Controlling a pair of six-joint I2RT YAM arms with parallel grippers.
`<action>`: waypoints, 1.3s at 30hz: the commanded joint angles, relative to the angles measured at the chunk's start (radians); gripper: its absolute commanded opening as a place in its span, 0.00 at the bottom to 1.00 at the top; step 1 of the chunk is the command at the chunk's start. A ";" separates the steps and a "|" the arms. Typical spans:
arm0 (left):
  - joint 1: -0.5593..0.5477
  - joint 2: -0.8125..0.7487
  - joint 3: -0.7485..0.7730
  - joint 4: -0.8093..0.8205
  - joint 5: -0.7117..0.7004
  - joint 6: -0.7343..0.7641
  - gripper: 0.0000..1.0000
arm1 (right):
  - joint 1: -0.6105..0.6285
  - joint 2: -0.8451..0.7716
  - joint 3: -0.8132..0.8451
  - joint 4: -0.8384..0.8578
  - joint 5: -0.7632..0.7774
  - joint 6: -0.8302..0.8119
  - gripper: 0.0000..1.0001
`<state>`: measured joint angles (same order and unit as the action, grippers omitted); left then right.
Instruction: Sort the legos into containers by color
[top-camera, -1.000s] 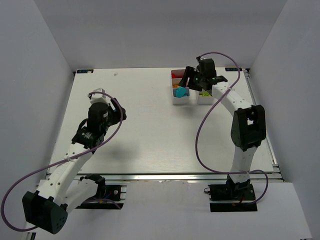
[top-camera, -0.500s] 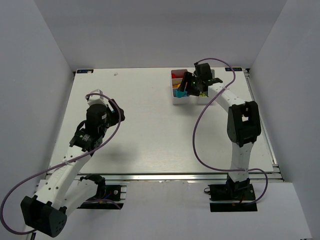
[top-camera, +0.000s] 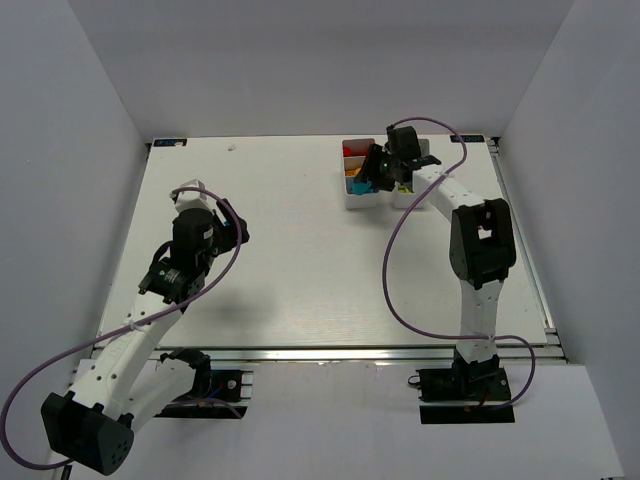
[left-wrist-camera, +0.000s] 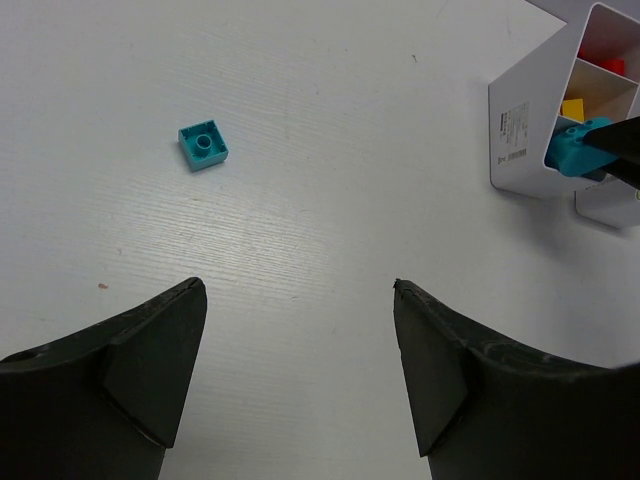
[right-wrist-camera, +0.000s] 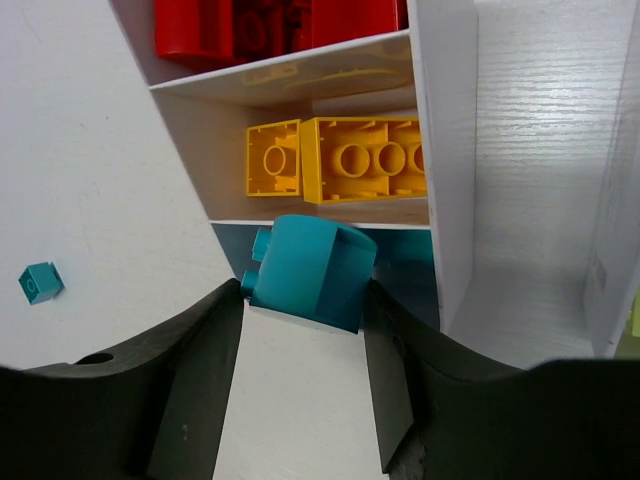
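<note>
My right gripper (right-wrist-camera: 303, 300) is shut on a large cyan brick (right-wrist-camera: 310, 272) and holds it over the near compartment of the left white bin (right-wrist-camera: 440, 150). That bin holds red bricks (right-wrist-camera: 270, 25) in its far compartment and yellow bricks (right-wrist-camera: 340, 158) in the middle one. In the top view the right gripper (top-camera: 368, 183) is at the bin's near end (top-camera: 350, 200). A small cyan brick (left-wrist-camera: 203, 145) lies loose on the table and also shows in the right wrist view (right-wrist-camera: 41, 283). My left gripper (left-wrist-camera: 298, 300) is open and empty above bare table, near that brick.
A second white bin (top-camera: 408, 198) stands right beside the first; its wall shows in the right wrist view (right-wrist-camera: 610, 200), with a bit of lime at the edge (right-wrist-camera: 635, 320). White walls enclose the table on three sides. The left bin also shows in the left wrist view (left-wrist-camera: 520, 130).
My right gripper has shifted a little lower over the bin, still holding the cyan brick. The left arm has moved only slightly.
</note>
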<state>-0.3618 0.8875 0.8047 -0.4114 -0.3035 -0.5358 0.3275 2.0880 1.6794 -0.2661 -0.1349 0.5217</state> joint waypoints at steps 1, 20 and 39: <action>0.000 -0.010 0.004 -0.012 -0.014 -0.004 0.85 | 0.001 -0.002 0.034 0.025 -0.009 0.012 0.53; 0.000 -0.015 -0.006 -0.010 -0.005 -0.006 0.85 | -0.022 -0.157 -0.178 0.344 -0.172 -0.141 0.27; 0.000 -0.012 -0.006 -0.012 -0.003 -0.004 0.85 | -0.033 -0.094 -0.178 0.346 -0.115 -0.175 0.58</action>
<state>-0.3618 0.8875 0.7937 -0.4187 -0.3035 -0.5396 0.2974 1.9869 1.5013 0.0467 -0.2626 0.3687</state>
